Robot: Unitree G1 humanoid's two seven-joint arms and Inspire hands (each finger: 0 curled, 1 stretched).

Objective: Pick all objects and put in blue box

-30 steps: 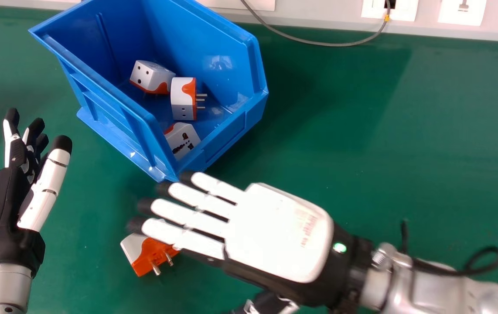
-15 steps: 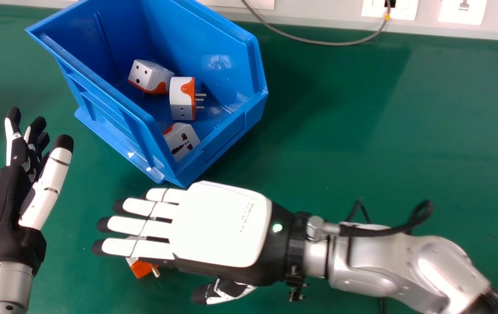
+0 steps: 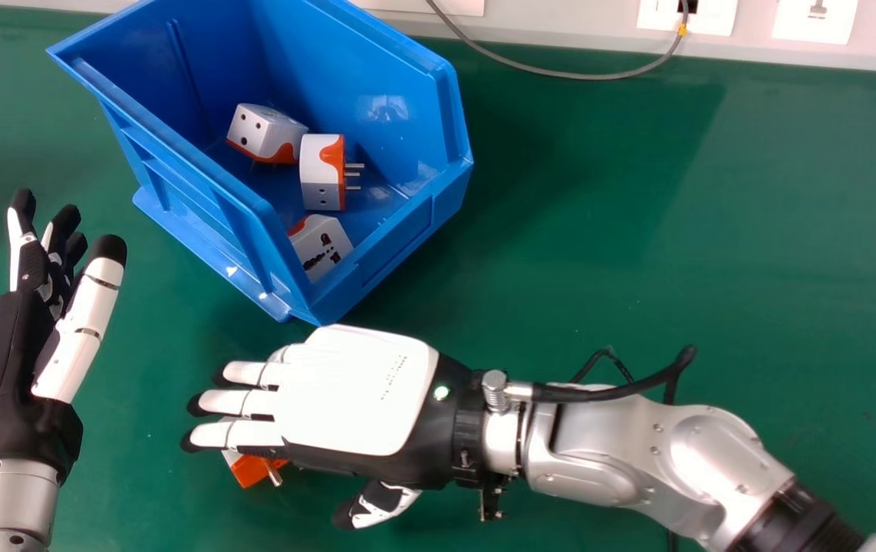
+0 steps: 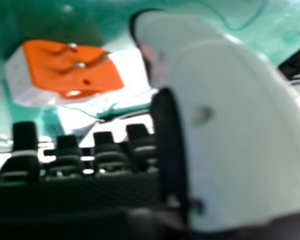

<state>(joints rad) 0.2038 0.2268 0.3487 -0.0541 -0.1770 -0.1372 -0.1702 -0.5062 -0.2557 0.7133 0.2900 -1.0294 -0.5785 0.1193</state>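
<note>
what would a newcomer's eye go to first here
Probably the big blue box toward the back left of the green table, with three white and orange plugs inside. Next, the robot's right hand, back facing up in front of the box, partly hiding a fourth plug. The left hand is at the left edge.

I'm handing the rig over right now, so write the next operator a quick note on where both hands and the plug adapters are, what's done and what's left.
Right hand: open, over the loose adapter, with no grip on it visible.
Left hand: open and empty, at the head view's left edge.
Loose adapter: on the green table, pins exposed, on the near side of the blue box.
Done: three adapters in the box.
Left: grasp the loose one, lift it and put it in the box.
</note>
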